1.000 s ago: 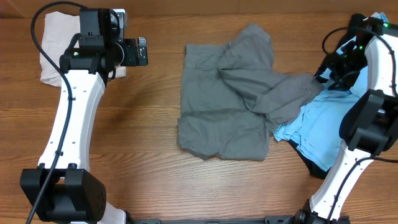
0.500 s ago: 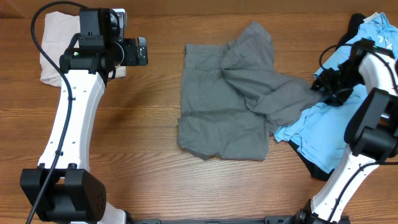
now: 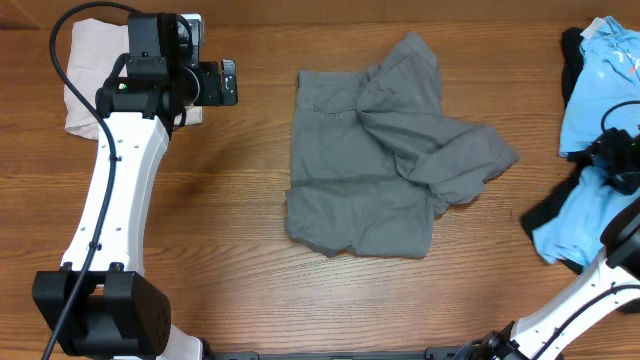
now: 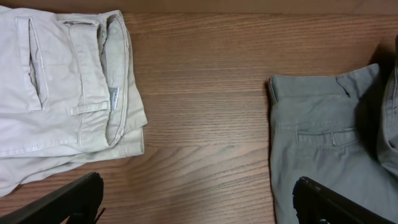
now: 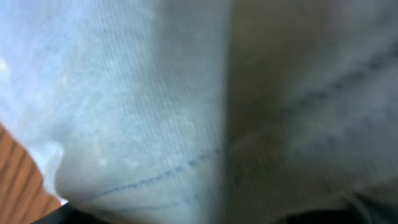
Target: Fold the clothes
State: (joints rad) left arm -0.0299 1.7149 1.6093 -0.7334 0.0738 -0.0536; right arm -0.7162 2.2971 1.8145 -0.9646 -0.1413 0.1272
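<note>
Overhead, and the grey shorts [image 3: 370,175] sit dead centre on the table [image 3: 230,250], rumpled. Their 9 o'clock edge runs fairly straight, and one leg is flopped out toward 3 o'clock. At 9 o'clock of them a wide band of bare wood runs across to the left gripper [image 3: 228,83], which hovers up at 10 o'clock just beside the folded beige shorts [image 3: 85,70]. Bare wood shows along the 6 o'clock side too. At 3 o'clock a narrower strip of wood separates the grey leg from the light-blue pieces [image 3: 605,90], which are heaped at the table's edge. A black piece [image 3: 536,212] pokes out beneath them.

The left wrist view shows both fingers [image 4: 68,199] spread wide with nothing between them, only wood. Beige is at 10 o'clock and the grey waistband corner at 3 o'clock, well apart from each other. A small tag [image 4: 114,96] sits inside the beige waistband (too small to read).

The right gripper [image 3: 612,158] is down among the blue fabric at 3 o'clock. Its wrist camera is smothered in pale-blue cloth, with only a sliver of wood at 8 o'clock, so I can't tell whether that claw is parted or pinching.
</note>
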